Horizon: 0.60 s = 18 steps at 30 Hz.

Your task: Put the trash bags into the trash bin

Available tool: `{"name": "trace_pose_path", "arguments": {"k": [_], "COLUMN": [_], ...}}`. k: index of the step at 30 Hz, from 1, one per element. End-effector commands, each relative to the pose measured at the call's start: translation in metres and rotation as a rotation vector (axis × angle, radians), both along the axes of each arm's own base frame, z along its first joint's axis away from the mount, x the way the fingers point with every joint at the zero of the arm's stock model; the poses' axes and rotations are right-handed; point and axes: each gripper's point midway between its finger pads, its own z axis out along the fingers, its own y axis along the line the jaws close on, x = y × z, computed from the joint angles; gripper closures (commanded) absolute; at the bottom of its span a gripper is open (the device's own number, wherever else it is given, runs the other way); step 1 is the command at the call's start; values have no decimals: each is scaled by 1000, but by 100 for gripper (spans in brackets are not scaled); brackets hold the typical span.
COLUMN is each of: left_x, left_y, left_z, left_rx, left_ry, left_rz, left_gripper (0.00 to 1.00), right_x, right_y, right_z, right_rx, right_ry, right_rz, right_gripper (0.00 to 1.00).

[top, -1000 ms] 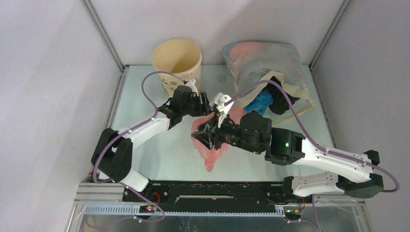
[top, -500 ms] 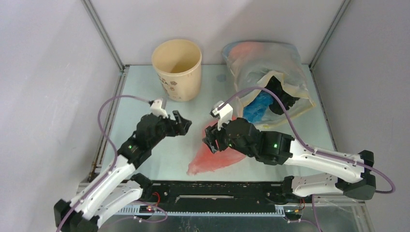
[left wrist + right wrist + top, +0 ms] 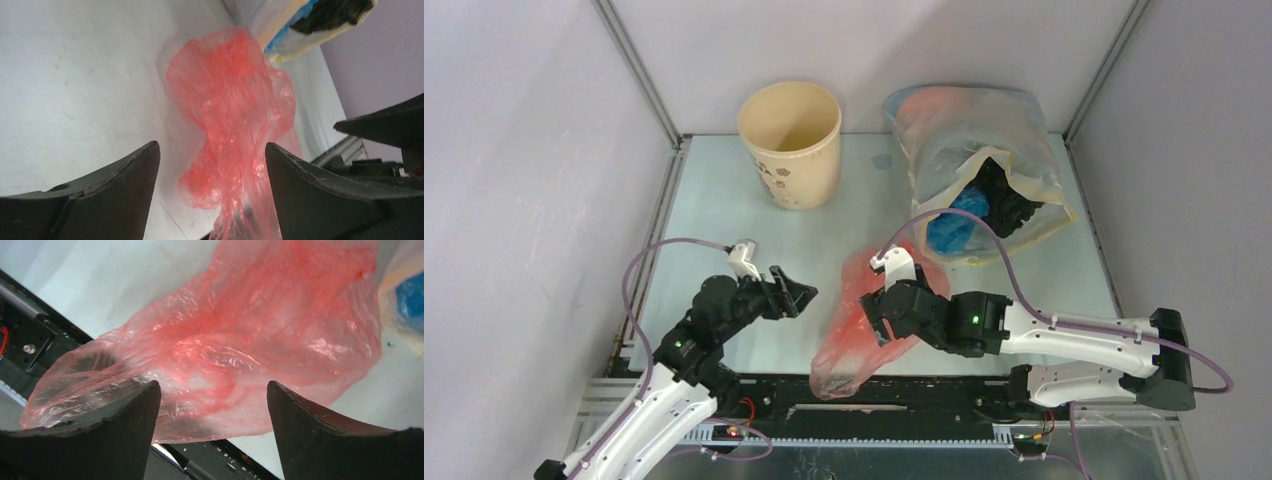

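Note:
The cream trash bin (image 3: 789, 140) stands upright at the back left, its mouth open. A thin red trash bag (image 3: 849, 335) lies loose on the table, its lower end hanging over the near edge. My left gripper (image 3: 799, 295) hovers open just left of it, holding nothing. Over the bag's right side my right gripper (image 3: 871, 318) is open too. The left wrist view shows the red bag (image 3: 232, 110) ahead, between the spread fingers of that gripper (image 3: 212, 155). In the right wrist view the bag (image 3: 250, 340) lies beyond the open gripper (image 3: 214, 390).
A large clear bag (image 3: 979, 140) lies at the back right, with a blue bag (image 3: 952, 228) and a black bag (image 3: 1009, 205) in its mouth. The black front rail (image 3: 874, 395) borders the near edge. Walls enclose the table (image 3: 724, 210) on three sides.
Both arms have drawn back toward the near edge and their jaws have opened. The red bag was let go and now lies stretched toward the front rail.

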Motion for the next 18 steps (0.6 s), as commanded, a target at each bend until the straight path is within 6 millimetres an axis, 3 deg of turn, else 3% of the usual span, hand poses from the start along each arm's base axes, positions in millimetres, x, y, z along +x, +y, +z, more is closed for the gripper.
{"name": "trace_pose_path", "arguments": {"k": [1,5,10,14,18], "left_x": [-7,12,36,54,78], "left_y": [-17,-8,13,40,56], "left_z": [-9,-4,26,47,56], "left_rx": [-39,-6,-23,-27,-55], "left_ry": [67,38,-41,-74,-33], "left_rz": [-78,15,193,374,445], "left_gripper": [16,13,0,0,0], "right_x": [5,28,67,92,103], "right_y": [-21,-37,-42,-55,-51], "right_z": [-7,-18,-12,-17,-33], "right_rx": [16,31,162,230,253], "right_ry": [5,36,62,78,136], "right_rz": [-144,-297,-467,-656,-716], "right_gripper": [17,3,1,0,0]}}
